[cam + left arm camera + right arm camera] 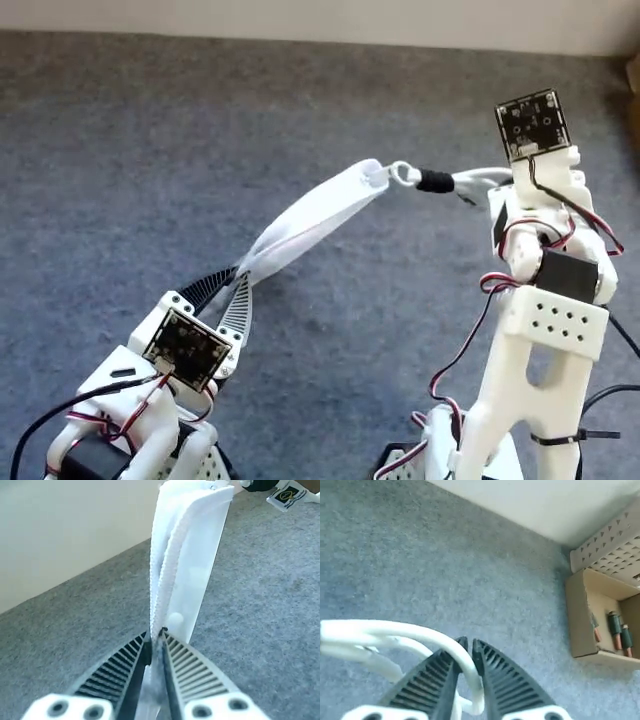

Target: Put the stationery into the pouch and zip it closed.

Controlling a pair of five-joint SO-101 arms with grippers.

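Observation:
A white pouch hangs in the air, stretched between the two arms over the grey carpet. My left gripper is shut on its near end; in the left wrist view the black ribbed fingers pinch the pouch edge. At the far end a metal zipper ring leads to a black bead and a white cord loop. My right gripper is shut on that white cord loop. A small tag dangles by the bead.
Grey carpet covers the work surface. In the right wrist view, an open cardboard box holding small items stands by the wall, with a white perforated panel above it. Cables trail along the right arm.

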